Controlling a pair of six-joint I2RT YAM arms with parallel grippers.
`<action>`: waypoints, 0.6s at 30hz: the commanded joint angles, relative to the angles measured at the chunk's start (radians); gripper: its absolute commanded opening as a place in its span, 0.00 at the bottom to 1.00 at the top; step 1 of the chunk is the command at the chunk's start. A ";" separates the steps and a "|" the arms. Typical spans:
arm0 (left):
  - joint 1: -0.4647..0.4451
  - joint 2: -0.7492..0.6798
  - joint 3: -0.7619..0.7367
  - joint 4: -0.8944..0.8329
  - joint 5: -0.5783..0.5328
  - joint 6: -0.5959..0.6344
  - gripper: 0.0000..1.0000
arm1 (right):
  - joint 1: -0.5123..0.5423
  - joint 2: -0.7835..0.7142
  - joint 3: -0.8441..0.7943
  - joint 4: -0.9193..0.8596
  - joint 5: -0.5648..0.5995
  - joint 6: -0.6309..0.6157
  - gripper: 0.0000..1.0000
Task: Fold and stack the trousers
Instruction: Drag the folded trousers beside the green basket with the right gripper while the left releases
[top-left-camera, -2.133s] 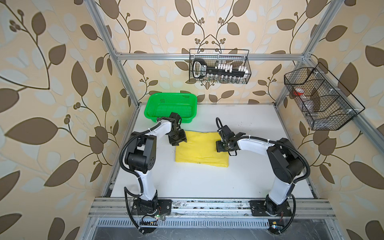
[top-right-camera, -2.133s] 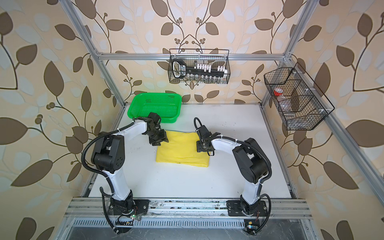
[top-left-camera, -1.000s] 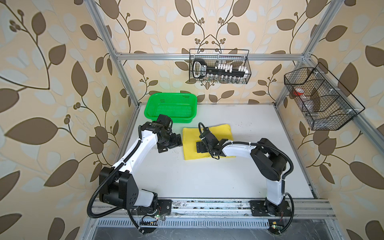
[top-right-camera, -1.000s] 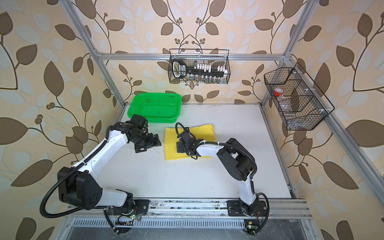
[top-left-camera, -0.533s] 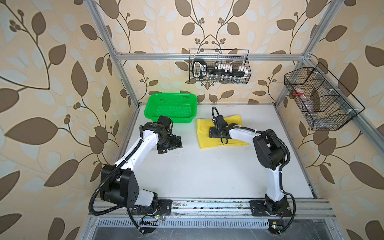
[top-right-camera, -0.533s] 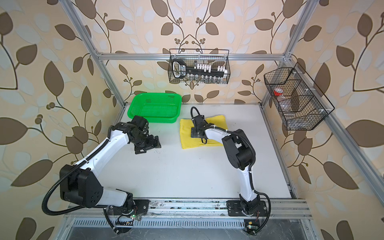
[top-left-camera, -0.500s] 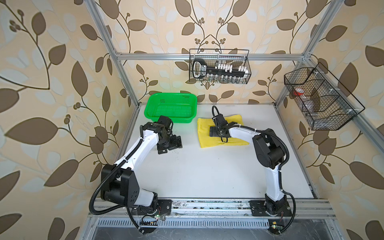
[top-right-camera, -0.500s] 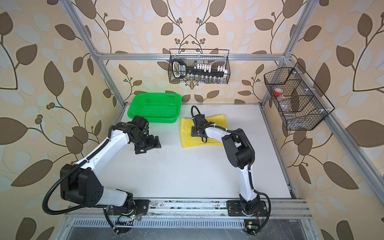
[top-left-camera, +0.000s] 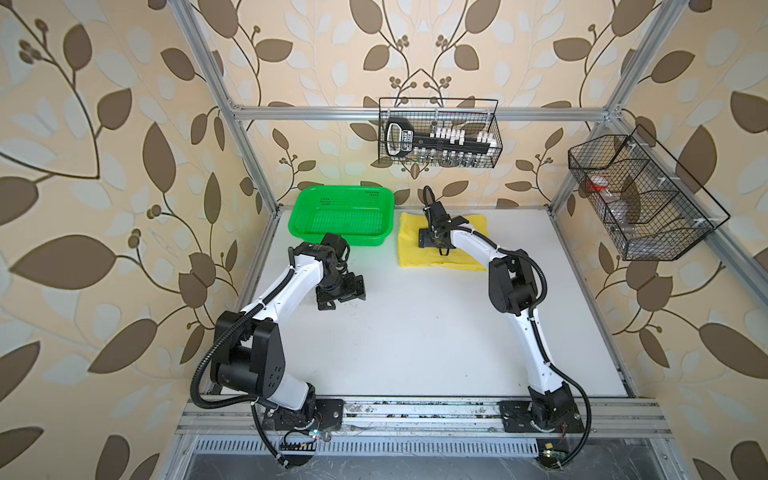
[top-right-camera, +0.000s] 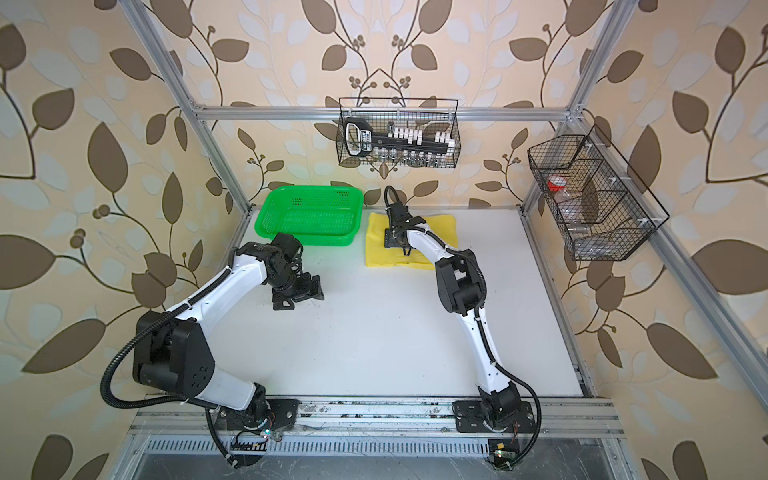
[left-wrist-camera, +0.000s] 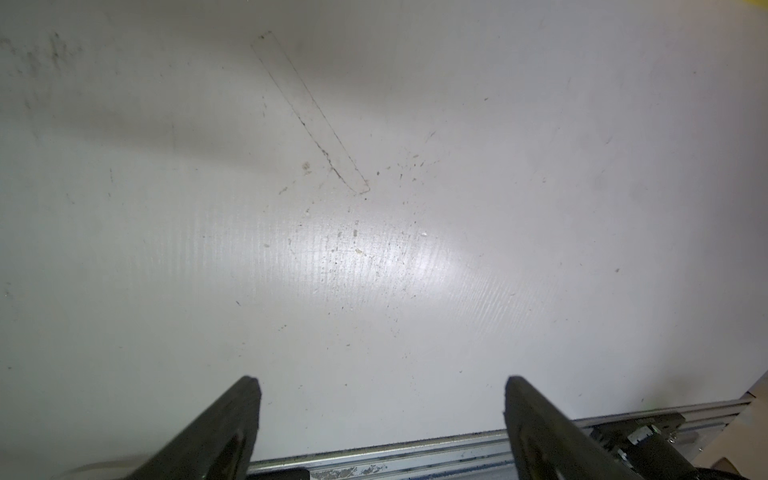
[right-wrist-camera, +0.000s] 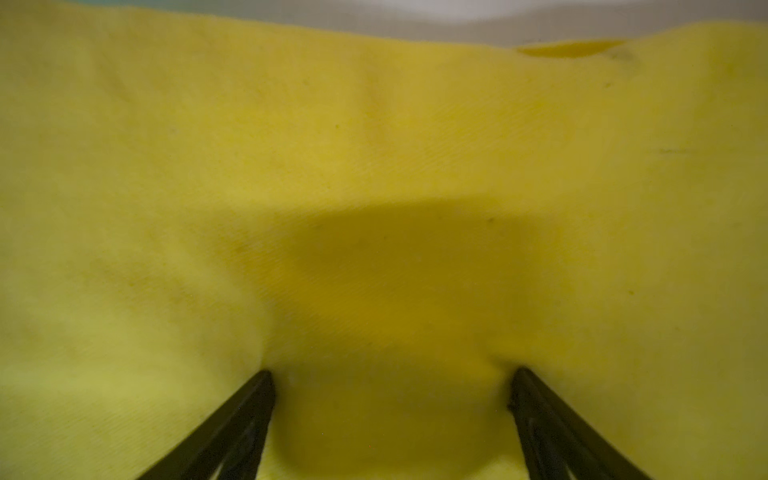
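Note:
The trousers (top-left-camera: 415, 254) (top-right-camera: 380, 251) are a bright yellow folded bundle lying flat at the back of the white table, just right of the green basket. My right gripper (top-left-camera: 434, 243) (top-right-camera: 395, 241) rests on top of them, open. In the right wrist view its two fingertips (right-wrist-camera: 266, 380) press into the yellow fabric (right-wrist-camera: 374, 145), which dents between them, and nothing is clamped. My left gripper (top-left-camera: 340, 297) (top-right-camera: 297, 297) (left-wrist-camera: 380, 380) is open above bare table at the left, well apart from the trousers.
A green perforated basket (top-left-camera: 343, 214) (top-right-camera: 309, 216) stands at the back left, close behind my left wrist. Wire baskets hang on the back wall (top-left-camera: 438, 133) and the right frame (top-left-camera: 640, 199). The table's front metal rail (left-wrist-camera: 415, 451) shows in the left wrist view.
My right gripper has slid the folded trousers from the table's middle to the back beside the green basket. The left arm pulled off them to the left and now moves slowly.

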 joint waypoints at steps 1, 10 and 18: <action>0.009 0.020 0.048 -0.024 -0.015 0.009 0.93 | -0.008 0.086 0.086 -0.032 -0.002 -0.038 0.91; 0.009 0.057 0.064 -0.005 -0.011 -0.008 0.93 | -0.049 0.085 0.160 -0.018 -0.129 -0.227 0.91; 0.007 0.094 0.120 -0.004 -0.001 -0.013 0.93 | -0.085 -0.261 -0.276 0.192 -0.211 -0.214 0.92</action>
